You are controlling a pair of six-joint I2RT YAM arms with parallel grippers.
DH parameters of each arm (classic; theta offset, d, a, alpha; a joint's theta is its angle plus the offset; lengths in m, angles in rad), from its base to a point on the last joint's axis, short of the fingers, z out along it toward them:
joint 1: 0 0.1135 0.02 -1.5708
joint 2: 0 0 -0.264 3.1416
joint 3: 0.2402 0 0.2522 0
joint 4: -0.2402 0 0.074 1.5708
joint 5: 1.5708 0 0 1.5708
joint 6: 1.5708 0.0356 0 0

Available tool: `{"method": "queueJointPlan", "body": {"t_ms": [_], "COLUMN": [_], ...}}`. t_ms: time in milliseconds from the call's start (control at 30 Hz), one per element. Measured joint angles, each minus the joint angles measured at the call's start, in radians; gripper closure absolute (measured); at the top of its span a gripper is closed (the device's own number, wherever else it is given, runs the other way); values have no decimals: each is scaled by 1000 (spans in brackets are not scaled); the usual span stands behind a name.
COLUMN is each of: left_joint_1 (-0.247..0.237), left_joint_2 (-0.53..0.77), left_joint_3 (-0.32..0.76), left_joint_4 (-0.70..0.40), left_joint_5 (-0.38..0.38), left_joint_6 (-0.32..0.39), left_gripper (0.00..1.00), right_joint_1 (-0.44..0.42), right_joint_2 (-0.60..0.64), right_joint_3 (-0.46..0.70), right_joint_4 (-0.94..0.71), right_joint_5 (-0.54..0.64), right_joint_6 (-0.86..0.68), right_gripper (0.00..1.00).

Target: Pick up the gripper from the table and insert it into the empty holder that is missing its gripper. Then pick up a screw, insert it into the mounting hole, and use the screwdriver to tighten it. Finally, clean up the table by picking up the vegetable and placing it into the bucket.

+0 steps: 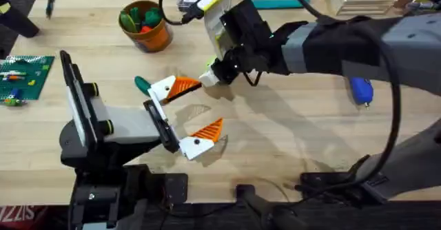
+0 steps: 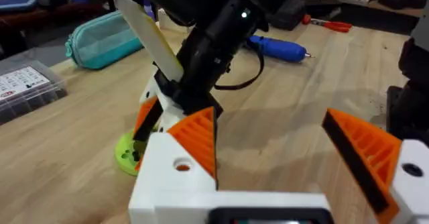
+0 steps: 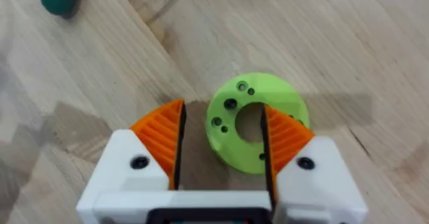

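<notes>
Looking down from overhead, you see the right gripper [image 1: 215, 75] reaching across the middle of the table [image 1: 289, 127], its arm coming in from the right. In the right wrist view its two orange ribbed fingers [image 3: 161, 140] stand apart and straddle one side of a bright green holed disc [image 3: 251, 127] — one finger outside the ring, the other over its central hole; whether the pads touch the plastic you cannot tell.

The left gripper [image 1: 194, 113] lies low over the table near the middle, jaws apart and holding nothing. Both of its white holders carry orange fingertips: the far one [image 1: 180, 86] sits just beside the right gripper, the near one [image 1: 209, 130] points toward the right.

The vegetable [image 1: 142, 85] — dark green, oblong — lies on the table just left of the left gripper's far finger. The bucket [image 1: 147, 29] stands upright near the far edge, left of centre, with green and red pieces inside. The screwdriver [image 1: 361, 91] lies on the table at the right, partly behind the right arm.
</notes>
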Motion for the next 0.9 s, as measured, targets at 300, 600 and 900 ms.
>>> {"method": "queueJointPlan", "body": {"t_ms": [300, 600, 900], "left_joint_1": [0, 0, 0], "left_joint_2": [0, 0, 0], "left_joint_3": [0, 0, 0], "left_joint_4": [0, 0, 0], "left_joint_5": [0, 0, 0], "left_joint_6": [0, 0, 0], "left_gripper": [25, 25, 25], "right_joint_1": [15, 16, 16], "right_joint_2": [5, 17, 46], "right_joint_3": [0, 2, 7], "right_joint_4": [54, 79, 85], "right_joint_5": [0, 3, 7], "right_joint_6": [-54, -83, -90], "right_gripper": [497, 591, 619]}}
